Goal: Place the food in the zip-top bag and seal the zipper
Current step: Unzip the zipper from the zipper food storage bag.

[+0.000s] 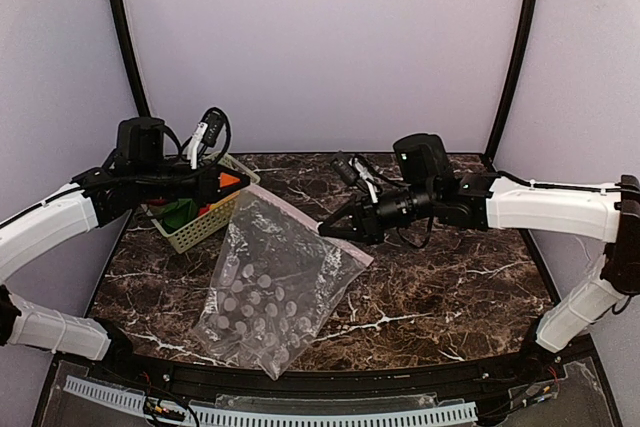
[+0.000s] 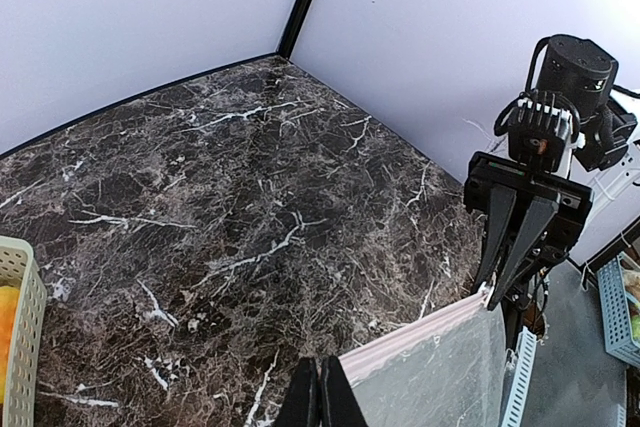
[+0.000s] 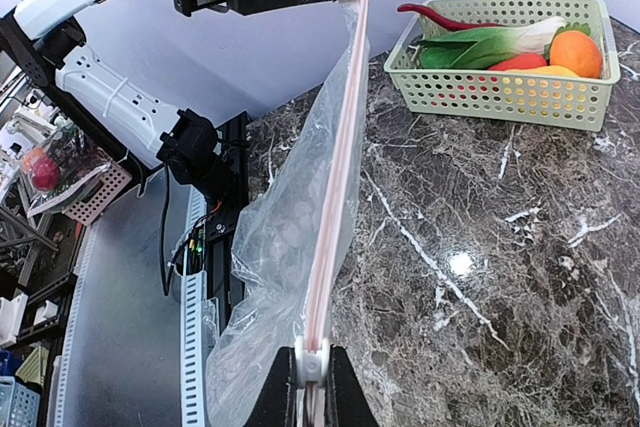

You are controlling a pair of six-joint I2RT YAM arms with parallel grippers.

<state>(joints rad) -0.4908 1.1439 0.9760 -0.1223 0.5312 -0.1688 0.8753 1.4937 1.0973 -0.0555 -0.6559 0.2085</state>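
Note:
The clear dotted zip-top bag (image 1: 270, 282) hangs stretched between my two grippers, and its lower end lies on the marble near the front edge. My left gripper (image 1: 243, 187) (image 2: 320, 402) is shut on one end of the bag's top edge (image 2: 350, 359). The pink zipper (image 3: 340, 162) runs taut from there to my right gripper (image 3: 311, 392) (image 1: 328, 230), which is shut on the white slider (image 3: 312, 355) of the zipper. The food lies in the pale green basket (image 3: 470, 87): bok choy (image 3: 490, 45), a red chili (image 3: 440, 19) and an orange fruit (image 3: 577, 50). No food shows inside the bag.
The basket (image 1: 197, 229) stands at the table's back left, just behind and under my left gripper. Black frame posts (image 1: 125, 32) rise at the back corners. A white slotted rail (image 1: 270, 414) runs along the front edge. Shelves with clutter (image 3: 60, 167) stand beyond the table.

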